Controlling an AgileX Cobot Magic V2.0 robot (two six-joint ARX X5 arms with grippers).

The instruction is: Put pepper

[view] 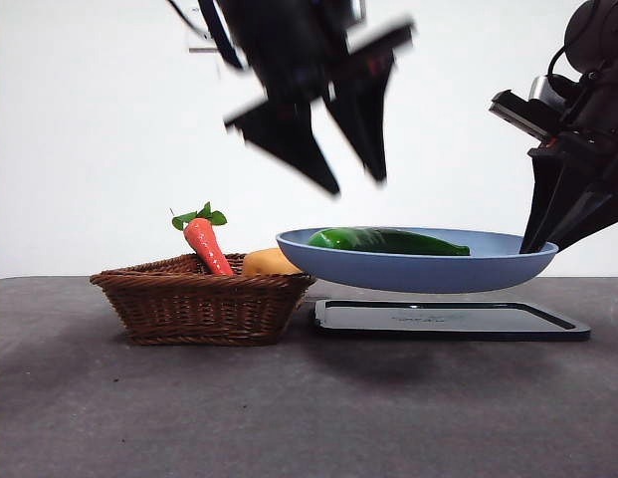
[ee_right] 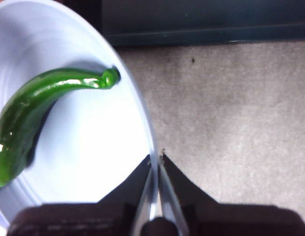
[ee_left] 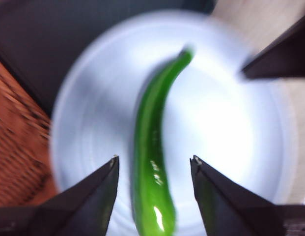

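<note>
The glossy dark-green pepper (view: 388,241) lies in the blue plate (view: 418,271), which hangs a little above the dark tray (view: 448,319). My right gripper (ee_right: 156,157) is shut on the plate's rim (ee_right: 142,123) at the plate's right side (view: 537,244). My left gripper (view: 353,184) hovers open above the plate, motion-blurred, holding nothing. In the left wrist view the pepper (ee_left: 152,157) lies on the plate (ee_left: 221,123) straight below, between the open jaws (ee_left: 154,160). The pepper (ee_right: 39,108) also shows in the right wrist view.
A brown wicker basket (view: 199,299) stands left of the plate, holding a red-orange carrot with green leaves (view: 206,242) and an orange item (view: 269,263). The dark flat tray lies on the table under the plate.
</note>
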